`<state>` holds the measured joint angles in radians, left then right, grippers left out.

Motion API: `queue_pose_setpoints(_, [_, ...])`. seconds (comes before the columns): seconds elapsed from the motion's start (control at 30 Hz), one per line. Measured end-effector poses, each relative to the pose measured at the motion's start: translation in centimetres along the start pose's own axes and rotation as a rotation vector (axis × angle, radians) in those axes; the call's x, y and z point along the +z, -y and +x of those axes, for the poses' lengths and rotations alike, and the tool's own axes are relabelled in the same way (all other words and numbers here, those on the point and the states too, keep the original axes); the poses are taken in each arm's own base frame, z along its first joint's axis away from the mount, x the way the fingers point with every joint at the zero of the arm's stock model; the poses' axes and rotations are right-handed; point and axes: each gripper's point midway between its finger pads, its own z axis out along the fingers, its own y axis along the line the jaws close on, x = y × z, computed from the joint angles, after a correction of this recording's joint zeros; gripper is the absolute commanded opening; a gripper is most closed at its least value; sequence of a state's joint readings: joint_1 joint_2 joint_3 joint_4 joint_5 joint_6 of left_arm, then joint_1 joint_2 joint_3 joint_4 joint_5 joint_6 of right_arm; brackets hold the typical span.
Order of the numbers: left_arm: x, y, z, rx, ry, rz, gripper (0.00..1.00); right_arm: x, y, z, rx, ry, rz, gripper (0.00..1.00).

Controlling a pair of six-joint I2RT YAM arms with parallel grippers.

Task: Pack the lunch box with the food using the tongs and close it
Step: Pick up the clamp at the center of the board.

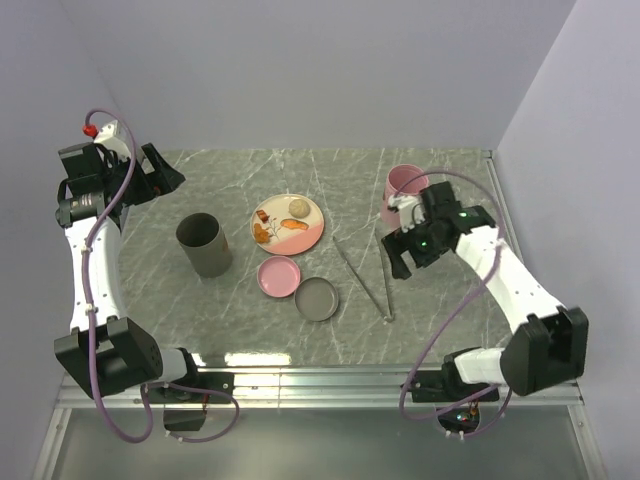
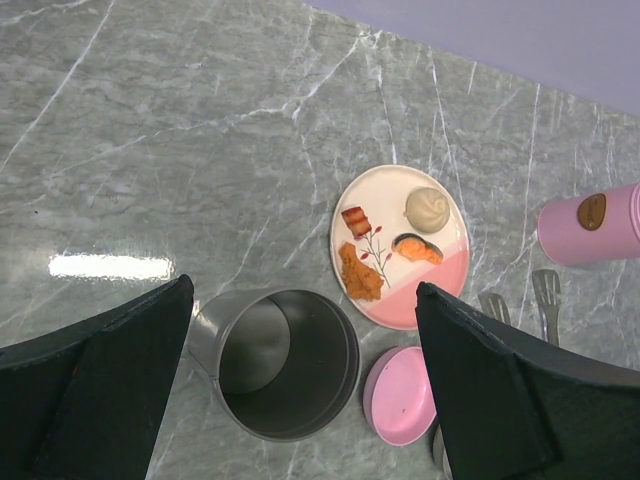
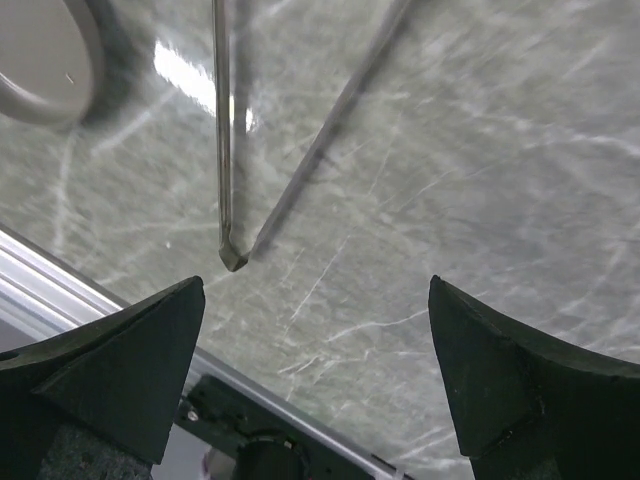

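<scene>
Both my hands stand wide and hold nothing; the left gripper (image 2: 305, 290) hangs above the table's (image 2: 200, 120) left side, looking down on the open grey tin (image 2: 285, 370); the right gripper (image 3: 317, 285) hovers over the joined end of the tongs (image 3: 222, 150). The tongs lie flat on the marble, just right of the plate (image 2: 400, 312); the food (image 2: 428, 208) sits on that plate.

- I find the food (image 1: 283, 225) on the plate (image 1: 312, 238), mid-table.
- Canister (image 1: 205, 244) left of plate.
- Before plate: lid (image 1: 279, 276), second lid (image 1: 317, 299) at its right.
- Tongs (image 3: 222, 150) right of both.
</scene>
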<state>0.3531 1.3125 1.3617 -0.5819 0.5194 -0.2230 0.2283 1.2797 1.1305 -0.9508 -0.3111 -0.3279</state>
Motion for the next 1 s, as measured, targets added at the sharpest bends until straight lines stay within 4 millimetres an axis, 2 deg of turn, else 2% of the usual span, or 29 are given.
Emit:
queue_pose_setpoints(0.17, [0.0, 0.0, -0.1, 0.001, 0.002, -0.002, 0.99, 3.2, -1.7, 2.2, -0.044, -0.173, -0.016, 1.0])
queue_pose_setpoints(0.47, [0.2, 0.0, -0.5, 0.0, 0.006, -0.001, 0.99, 6.7, -3.5, 4.0, 0.012, -0.33, -0.051, 1.0])
queue_pose_setpoints(1.0, [0.8, -0.2, -0.7, -0.003, 0.011, 0.006, 0.99, 10.6, -4.3, 4.9, 0.075, -0.382, -0.045, 1.0])
